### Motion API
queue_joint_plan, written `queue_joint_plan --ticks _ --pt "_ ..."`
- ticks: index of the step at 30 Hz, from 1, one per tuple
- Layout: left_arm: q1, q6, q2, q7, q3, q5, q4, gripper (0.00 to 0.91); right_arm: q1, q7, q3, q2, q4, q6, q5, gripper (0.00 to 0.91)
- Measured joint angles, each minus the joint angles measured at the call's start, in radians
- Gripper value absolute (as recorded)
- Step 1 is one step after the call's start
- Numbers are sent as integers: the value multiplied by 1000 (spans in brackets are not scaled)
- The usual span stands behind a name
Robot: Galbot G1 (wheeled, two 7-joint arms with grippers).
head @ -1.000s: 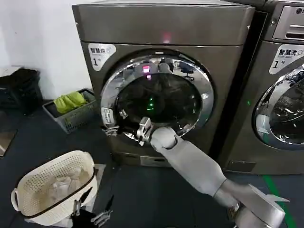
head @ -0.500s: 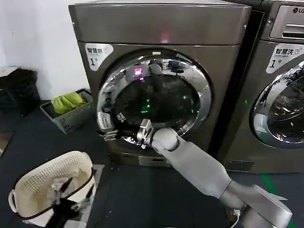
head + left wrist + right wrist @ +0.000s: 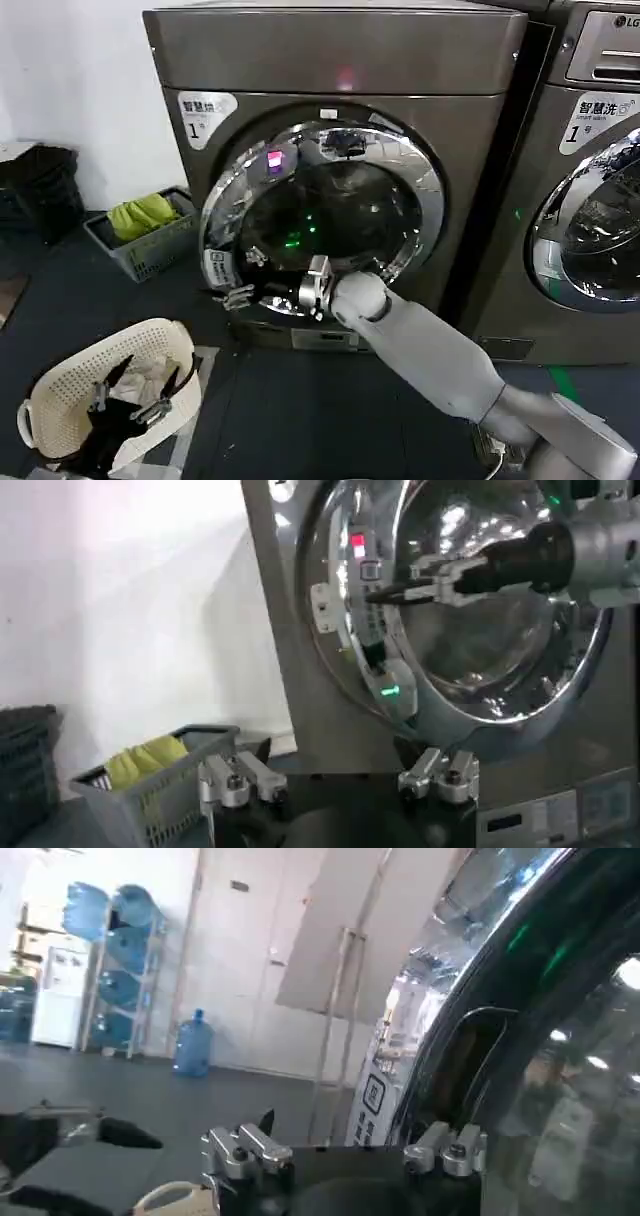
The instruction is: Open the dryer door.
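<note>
A dark floor point(image 3: 300, 400) is seen beneath the bronze-grey machine point(image 3: 340, 60). The right gripper point(image 3: 243, 294), fingers parted, is extended to the dryer door point(image 3: 225, 190) at lower left of its chrome ring. The left gripper point(image 3: 130, 400), also spread, is held at frame lower left above a cream basket point(image 3: 60, 395).

The left hand point(image 3: 338, 780) hangs with its fingers spread apart before the bronze-grey machine. Beyond it, the right hand point(image 3: 395, 588) reaches to the edge of the dryer door point(image 3: 470, 650), which stands slightly ajar. A grey basket point(image 3: 150, 790) with yellow-green cloth sits by the white wall.
</note>
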Motion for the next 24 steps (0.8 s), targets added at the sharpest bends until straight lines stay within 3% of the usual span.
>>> queue_joint_plan --ticks 24 --pt "-71 31 30 36 -13 -30 30 907 -27 -307 41 -105 40 41 122 907"
